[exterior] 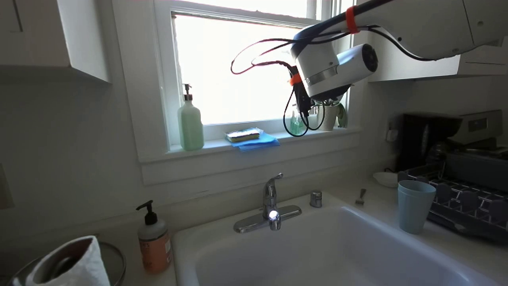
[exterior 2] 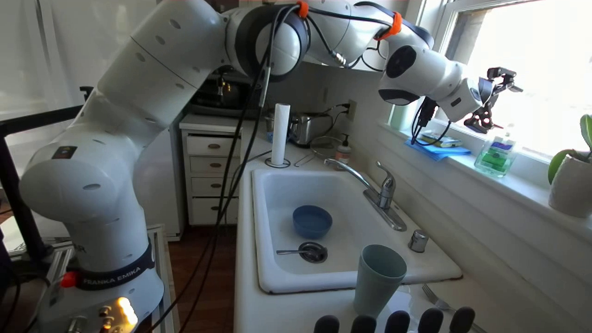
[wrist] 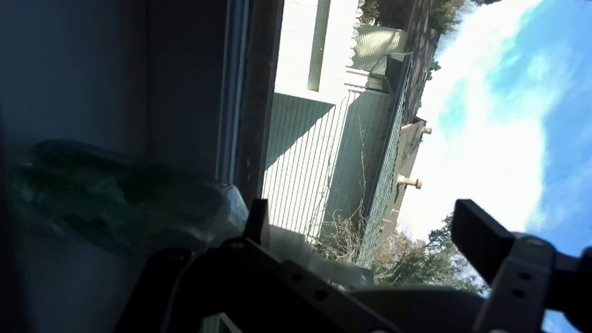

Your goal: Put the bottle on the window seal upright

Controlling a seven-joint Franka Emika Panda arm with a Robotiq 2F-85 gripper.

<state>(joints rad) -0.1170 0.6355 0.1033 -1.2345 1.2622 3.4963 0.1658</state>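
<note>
The small translucent teal bottle (exterior: 296, 124) stands upright on the white window seal (exterior: 214, 147). In an exterior view the bottle (exterior 2: 497, 155) shows green liquid and a label, and stands on the window seal (exterior 2: 532, 182) near the potted plant. My gripper (exterior 2: 506, 107) is open and empty, tilted toward the window glass just above the bottle. In the wrist view the bottle (wrist: 120, 194) appears sideways and dark, outside the jaws, with its top close to one finger of the gripper (wrist: 360, 217). In an exterior view the wrist and cables mostly hide the fingers.
A tall pale green pump dispenser (exterior: 191, 126) and a sponge (exterior: 243, 135) on blue cloths (exterior: 260, 142) stand on the ledge. A potted plant (exterior 2: 573, 185) stands beside the bottle. Below are the faucet (exterior: 270, 202), sink (exterior 2: 270, 231) and cup (exterior 2: 380, 277).
</note>
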